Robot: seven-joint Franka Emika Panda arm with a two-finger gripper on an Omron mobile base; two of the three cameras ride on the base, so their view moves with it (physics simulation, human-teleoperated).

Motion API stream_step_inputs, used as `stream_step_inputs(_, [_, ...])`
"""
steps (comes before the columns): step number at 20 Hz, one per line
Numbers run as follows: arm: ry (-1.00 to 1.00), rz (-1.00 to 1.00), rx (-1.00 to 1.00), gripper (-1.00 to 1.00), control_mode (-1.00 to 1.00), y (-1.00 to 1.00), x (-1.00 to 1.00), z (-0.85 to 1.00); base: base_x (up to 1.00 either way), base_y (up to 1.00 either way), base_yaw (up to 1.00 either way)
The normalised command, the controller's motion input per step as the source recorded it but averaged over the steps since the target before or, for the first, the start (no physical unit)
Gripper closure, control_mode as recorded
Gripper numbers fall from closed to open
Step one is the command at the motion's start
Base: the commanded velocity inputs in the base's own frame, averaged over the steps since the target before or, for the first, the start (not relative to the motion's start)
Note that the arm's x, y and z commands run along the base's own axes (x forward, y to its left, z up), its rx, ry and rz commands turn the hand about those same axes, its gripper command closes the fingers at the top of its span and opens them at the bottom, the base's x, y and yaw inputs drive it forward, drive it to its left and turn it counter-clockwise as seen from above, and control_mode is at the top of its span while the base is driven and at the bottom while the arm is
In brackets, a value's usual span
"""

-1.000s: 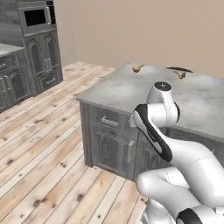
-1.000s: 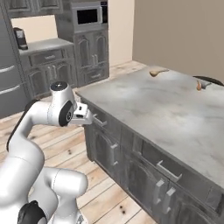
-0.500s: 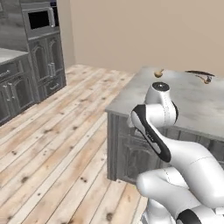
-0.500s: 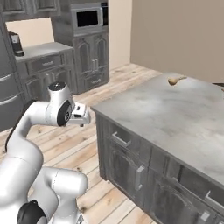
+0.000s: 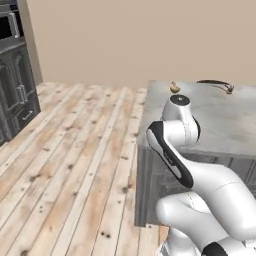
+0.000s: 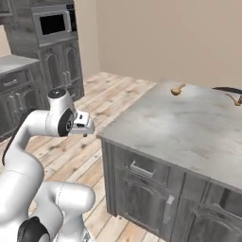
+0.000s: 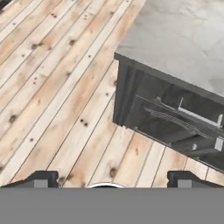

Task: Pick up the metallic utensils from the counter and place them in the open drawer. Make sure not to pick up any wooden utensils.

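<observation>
The end effector (image 7: 109,178) hangs over the plank floor (image 7: 52,87) with its two fingers spread wide apart and nothing between them. From the hand camera, the marble worktop (image 7: 183,39) sits at about two o'clock, its near corner just ahead, with dark cabinet fronts (image 7: 170,118) below it. In the right base view, a small tan wooden utensil (image 6: 177,89) lies at the far edge of the worktop (image 6: 189,127), at about one o'clock from the arm. A dark curved object (image 6: 229,90) rests further right; what it is I cannot tell.
</observation>
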Motion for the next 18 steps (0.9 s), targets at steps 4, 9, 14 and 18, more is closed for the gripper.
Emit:
stream_step_inputs(4, [0.00, 0.00, 0.00, -1.00, 1.00, 0.00, 0.00, 0.00, 1.00, 1.00, -0.50])
stream_step_inputs(9, [0.00, 0.00, 0.00, -1.00, 1.00, 0.00, 0.00, 0.00, 0.97, 1.00, -0.47])
stream_step_inputs(14, [0.00, 0.00, 0.00, -1.00, 1.00, 0.00, 0.00, 0.00, 0.99, 1.00, -0.49])
stream_step_inputs(18, [0.00, 0.00, 0.00, -1.00, 1.00, 0.00, 0.00, 0.00, 1.00, 1.00, -0.54])
